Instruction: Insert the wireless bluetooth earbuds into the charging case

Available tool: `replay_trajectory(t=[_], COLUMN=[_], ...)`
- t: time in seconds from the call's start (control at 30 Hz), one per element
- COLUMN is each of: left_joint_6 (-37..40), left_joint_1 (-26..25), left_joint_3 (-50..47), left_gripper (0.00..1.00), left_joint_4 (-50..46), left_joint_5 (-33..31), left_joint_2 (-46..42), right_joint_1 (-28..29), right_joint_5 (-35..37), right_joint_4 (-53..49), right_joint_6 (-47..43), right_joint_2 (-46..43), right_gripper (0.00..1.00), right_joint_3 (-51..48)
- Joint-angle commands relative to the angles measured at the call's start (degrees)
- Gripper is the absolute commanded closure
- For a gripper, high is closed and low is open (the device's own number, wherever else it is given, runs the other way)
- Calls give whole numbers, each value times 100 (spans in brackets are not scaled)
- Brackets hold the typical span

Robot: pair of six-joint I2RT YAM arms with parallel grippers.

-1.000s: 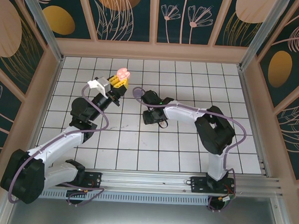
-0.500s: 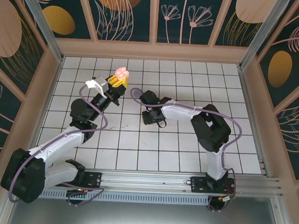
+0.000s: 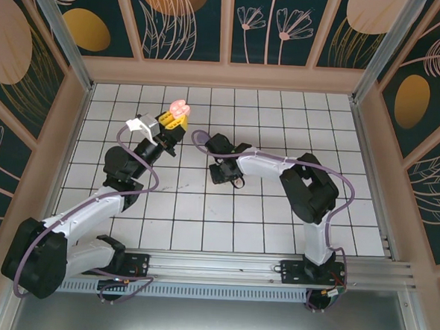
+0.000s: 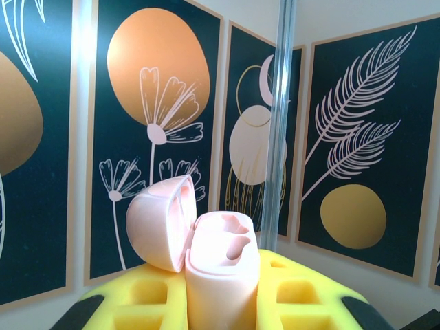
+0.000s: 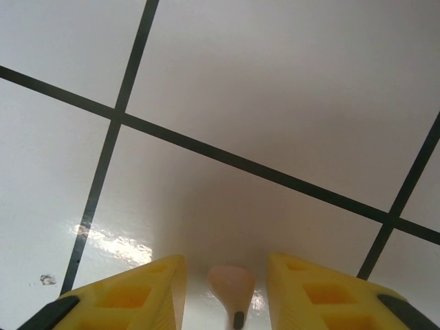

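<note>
1. Charging case [image 3: 179, 109]: pale pink, pinched at its lower body by the left gripper [image 3: 173, 122] and held up off the white tiled table [image 3: 275, 236].
2. Left wrist view: the case [image 4: 220, 275] stands upright, long axis vertical, open top facing up. The yellow pads [image 4: 148, 295] press on it from both sides.
3. Its lid [image 4: 161, 220] is swung open on the hinge and leans out to the left of the case body, hollow side facing the body. The moulded insert on top of the body shows curved recesses.
4. Right gripper [image 3: 222, 173]: right of the case and nearer the arm bases in the overhead view, pointing down at the table, low over the tiles.
5. Right wrist view: the right gripper [image 5: 227, 295] has its yellow fingers [image 5: 130, 299] spread, straddling a pale pink earbud [image 5: 232, 285].
6. There is a slim gap on each side of the earbud; neither finger touches it.
7. The earbud lies flat on the tile, well apart from the case. Its long axis runs along the fingers, with the rounded head away from the wrist camera and the stem towards it. The stem end has a dark tip.
</note>
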Motion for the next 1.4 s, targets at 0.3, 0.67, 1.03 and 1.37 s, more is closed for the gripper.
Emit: replay_trajectory(t=[0.3, 0.67, 1.03, 1.37], left_joint_6=[-115, -106, 53, 643], left_joint_1=[29, 29, 29, 28], left_joint_3=[-71, -56, -37, -76], left_gripper=[100, 100, 100, 100], left_joint_4=[296, 251, 229, 277], left_joint_5=[72, 120, 255, 997], left_joint_2=[-17, 18, 44, 139], right_joint_1=[96, 114, 96, 62], right_joint_5=[84, 127, 538, 1219], right_joint_4=[-159, -169, -251, -316], right_joint_6=[-48, -30, 76, 120], right_joint_2=[266, 68, -1073, -2572], right_gripper=[68, 85, 86, 86], right_joint_3=[93, 83, 79, 315])
